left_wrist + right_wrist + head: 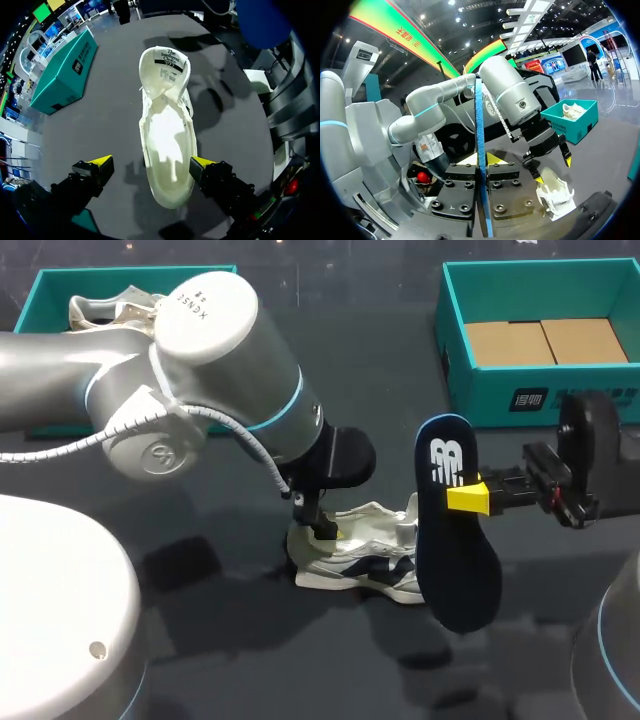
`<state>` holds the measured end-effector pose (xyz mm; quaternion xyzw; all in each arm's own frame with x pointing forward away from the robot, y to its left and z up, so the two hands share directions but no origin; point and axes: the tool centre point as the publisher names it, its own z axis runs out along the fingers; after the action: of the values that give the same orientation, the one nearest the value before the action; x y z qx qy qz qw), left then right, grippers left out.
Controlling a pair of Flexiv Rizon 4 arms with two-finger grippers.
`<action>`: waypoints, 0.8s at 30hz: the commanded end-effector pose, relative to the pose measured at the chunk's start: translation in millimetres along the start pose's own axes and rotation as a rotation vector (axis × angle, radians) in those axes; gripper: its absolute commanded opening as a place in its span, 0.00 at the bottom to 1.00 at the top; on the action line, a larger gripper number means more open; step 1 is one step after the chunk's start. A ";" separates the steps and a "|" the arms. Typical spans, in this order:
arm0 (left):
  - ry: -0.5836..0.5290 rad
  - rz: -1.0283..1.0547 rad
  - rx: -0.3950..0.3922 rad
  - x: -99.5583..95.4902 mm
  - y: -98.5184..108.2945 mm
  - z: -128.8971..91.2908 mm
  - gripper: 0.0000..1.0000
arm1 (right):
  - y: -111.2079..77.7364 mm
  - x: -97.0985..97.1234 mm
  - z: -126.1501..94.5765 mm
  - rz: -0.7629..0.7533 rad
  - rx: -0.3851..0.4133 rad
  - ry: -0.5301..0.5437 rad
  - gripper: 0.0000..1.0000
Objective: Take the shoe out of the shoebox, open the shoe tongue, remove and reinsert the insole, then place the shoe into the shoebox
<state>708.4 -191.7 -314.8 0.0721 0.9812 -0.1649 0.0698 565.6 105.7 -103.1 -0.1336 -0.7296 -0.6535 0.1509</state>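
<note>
In the head view, the insole (455,540) clamped in the right end effector (463,498) covers that end effector's far finger and the toe end of the sneaker (360,550). The left arm (230,380) hides most of the left end effector (328,530) and one corner of the shoebox (45,290) behind it.

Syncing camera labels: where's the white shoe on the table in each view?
Head view: white shoe on the table, lower middle, under the left gripper.
Left wrist view: shoe between the left gripper's open fingers, stretching ahead.
Right wrist view: shoe ahead of the right gripper, beside the held insole, under the left gripper.
Shared landmark: the left gripper's yellow tips at the shoe.
</note>
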 end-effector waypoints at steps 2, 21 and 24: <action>-0.001 -0.022 -0.033 -9.5 -12.6 33.8 1.00 | -0.6 0.7 1.2 0.001 0.001 -0.003 0.00; 0.055 -0.032 -0.058 -25.4 -10.0 72.7 0.92 | -0.6 0.7 1.2 0.001 0.001 -0.003 0.00; 0.067 -0.023 -0.061 -23.0 -10.3 77.1 0.84 | -0.6 0.7 1.2 0.001 0.001 -0.003 0.00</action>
<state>735.1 -224.0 -372.5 0.0626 0.9882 -0.1340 0.0409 566.0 106.0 -103.4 -0.1333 -0.7295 -0.6537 0.1511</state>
